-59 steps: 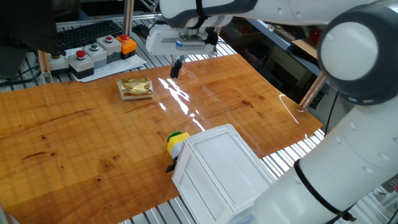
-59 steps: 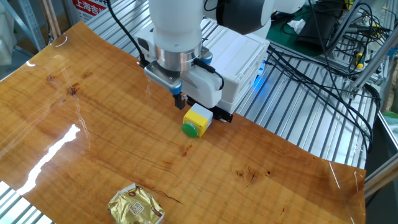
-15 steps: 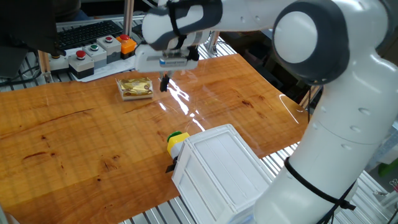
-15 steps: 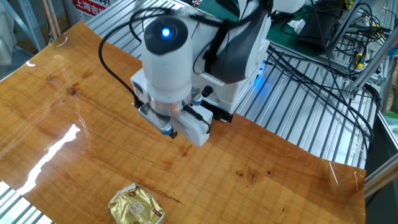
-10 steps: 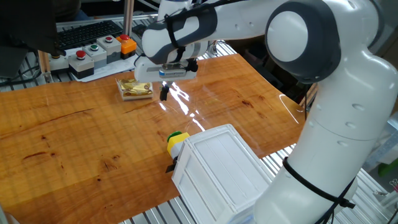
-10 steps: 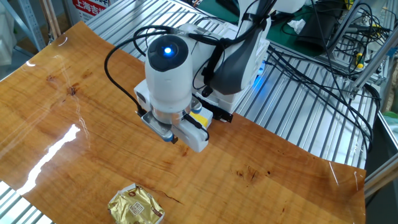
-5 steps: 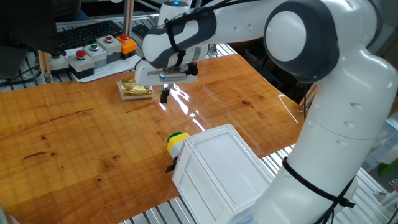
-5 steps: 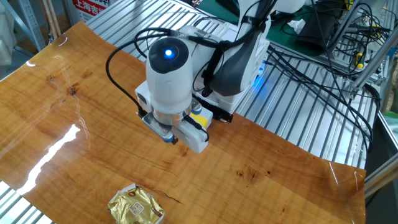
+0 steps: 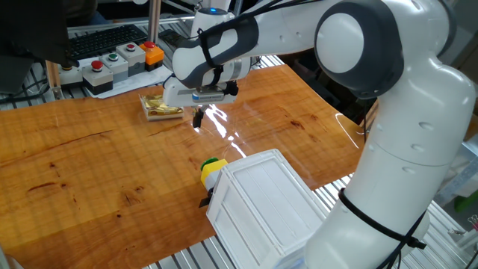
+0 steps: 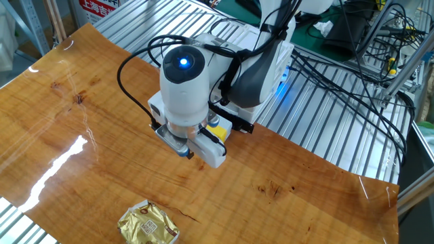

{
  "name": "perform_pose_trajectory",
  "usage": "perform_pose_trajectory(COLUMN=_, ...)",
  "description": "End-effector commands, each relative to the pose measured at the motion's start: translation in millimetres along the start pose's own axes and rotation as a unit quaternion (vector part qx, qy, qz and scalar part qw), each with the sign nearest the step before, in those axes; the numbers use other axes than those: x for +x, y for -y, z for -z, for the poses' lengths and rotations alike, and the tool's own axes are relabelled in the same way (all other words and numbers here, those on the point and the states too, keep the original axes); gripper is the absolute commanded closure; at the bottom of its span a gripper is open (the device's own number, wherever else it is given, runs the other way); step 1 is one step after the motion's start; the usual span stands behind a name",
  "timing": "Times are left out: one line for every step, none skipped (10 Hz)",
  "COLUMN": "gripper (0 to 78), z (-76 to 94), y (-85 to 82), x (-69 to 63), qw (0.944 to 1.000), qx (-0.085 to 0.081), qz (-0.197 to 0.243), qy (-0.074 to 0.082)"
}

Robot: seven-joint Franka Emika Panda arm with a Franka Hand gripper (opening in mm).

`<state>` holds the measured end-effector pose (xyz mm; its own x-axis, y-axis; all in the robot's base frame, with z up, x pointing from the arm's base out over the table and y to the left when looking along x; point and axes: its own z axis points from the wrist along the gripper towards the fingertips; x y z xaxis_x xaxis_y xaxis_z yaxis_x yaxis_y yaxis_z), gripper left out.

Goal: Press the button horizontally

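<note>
Button (image 9: 212, 169) — yellow block, green cap, lower centre of the counter (image 9: 82, 164), touching the white box (image 9: 265, 205). Gripper (image 9: 198, 118) hangs at upper centre, apart from it — fingers shut.

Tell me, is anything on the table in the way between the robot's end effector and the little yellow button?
Nothing visible is. Only bare wooden table lies between the end effector and the button, which sits against the white box.

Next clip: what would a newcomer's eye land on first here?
The big white arm arching over the wooden table, its gripper hanging low mid-table. Then the white plastic box at the near edge with the yellow, green-capped button against its side, and a gold foil packet behind.
</note>
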<state>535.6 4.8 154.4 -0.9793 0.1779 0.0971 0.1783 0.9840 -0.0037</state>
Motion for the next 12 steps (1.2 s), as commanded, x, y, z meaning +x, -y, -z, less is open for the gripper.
perform_pose_trajectory(gripper=77.6, z=1.2, y=0.3, x=-0.4, qw=1.0000, qx=0.002, qz=-0.002, qy=0.004)
perform_pose_trajectory(gripper=77.6, z=1.2, y=0.3, x=-0.4, qw=1.0000, qx=0.003, qz=-0.006, qy=0.004)
perform_pose_trajectory(gripper=77.6, z=1.2, y=0.3, x=-0.4, qw=0.9998, qx=0.008, qz=-0.016, qy=0.001)
perform_pose_trajectory(gripper=77.6, z=1.2, y=0.3, x=-0.4, qw=0.9998, qx=0.012, qz=-0.017, qy=-0.003)
perform_pose_trajectory(gripper=77.6, z=1.2, y=0.3, x=-0.4, qw=0.9998, qx=0.011, qz=-0.013, qy=-0.008)
perform_pose_trajectory(gripper=77.6, z=1.2, y=0.3, x=-0.4, qw=0.9998, qx=0.011, qz=-0.011, qy=-0.009)
perform_pose_trajectory(gripper=77.6, z=1.2, y=0.3, x=-0.4, qw=0.9999, qx=0.011, qz=-0.001, qy=-0.010)
perform_pose_trajectory(gripper=77.6, z=1.2, y=0.3, x=-0.4, qw=0.9999, qx=0.010, qz=0.004, qy=-0.010)
perform_pose_trajectory(gripper=77.6, z=1.2, y=0.3, x=-0.4, qw=0.9999, qx=0.010, qz=0.007, qy=-0.010)
perform_pose_trajectory(gripper=77.6, z=1.2, y=0.3, x=-0.4, qw=0.9999, qx=0.010, qz=0.010, qy=-0.010)
perform_pose_trajectory(gripper=77.6, z=1.2, y=0.3, x=-0.4, qw=0.9998, qx=0.010, qz=0.011, qy=-0.009)
perform_pose_trajectory(gripper=77.6, z=0.4, y=0.3, x=0.2, qw=0.9998, qx=0.010, qz=0.014, qy=-0.010)
